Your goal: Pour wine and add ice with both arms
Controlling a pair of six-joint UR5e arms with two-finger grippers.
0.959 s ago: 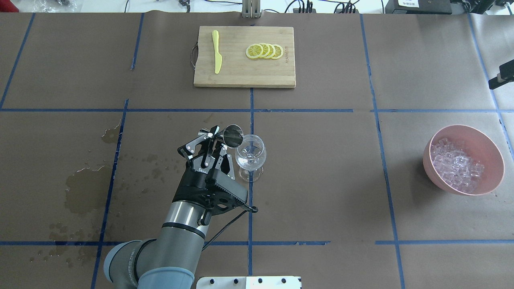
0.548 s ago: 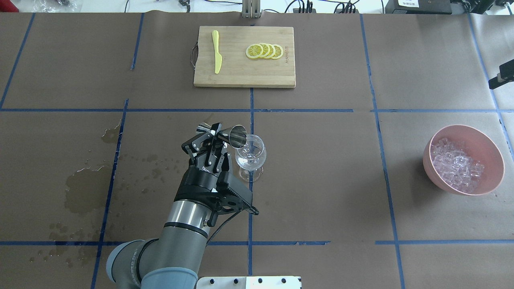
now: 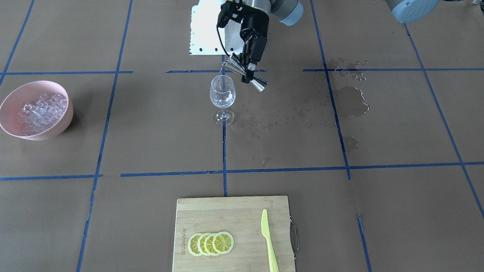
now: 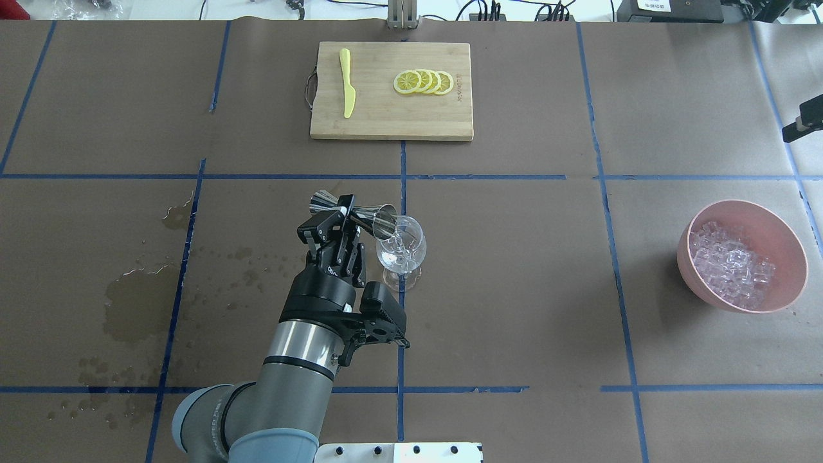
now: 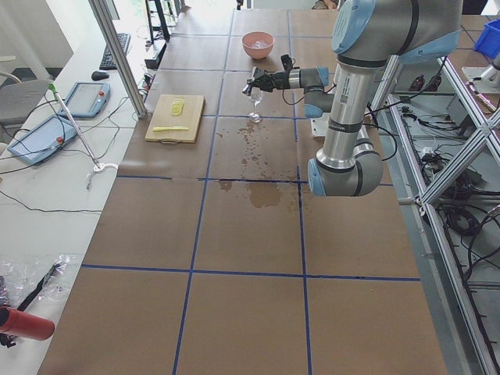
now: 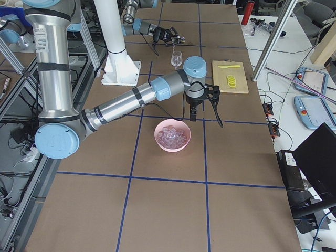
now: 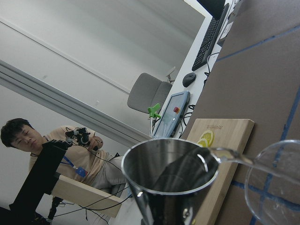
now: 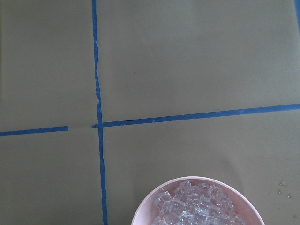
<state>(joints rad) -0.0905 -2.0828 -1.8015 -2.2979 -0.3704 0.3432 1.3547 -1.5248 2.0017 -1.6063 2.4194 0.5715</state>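
My left gripper (image 4: 350, 212) is shut on the waist of a steel jigger (image 4: 382, 222), tipped with its mouth at the rim of a clear wine glass (image 4: 402, 247). The glass stands at mid-table. A thin stream of clear wine (image 7: 232, 155) runs from the jigger (image 7: 168, 171) into the glass (image 7: 276, 183). The front view shows the same gripper (image 3: 247, 70), jigger (image 3: 260, 84) and glass (image 3: 222, 92). Ice cubes (image 4: 730, 263) are heaped in a pink bowl (image 4: 691, 283) at the right. My right gripper (image 6: 201, 107) hangs above the table beyond the bowl; I cannot tell if it is open.
A wooden cutting board (image 4: 392, 116) at the far middle carries lemon slices (image 4: 424, 82) and a yellow knife (image 4: 347, 83). Wet stains (image 4: 138, 302) mark the paper left of the glass. The white base block (image 4: 398, 452) is at the near edge.
My left wrist has rolled further and tipped the jigger from slanted to nearly level at the glass rim. The glass and the bowl have not moved.
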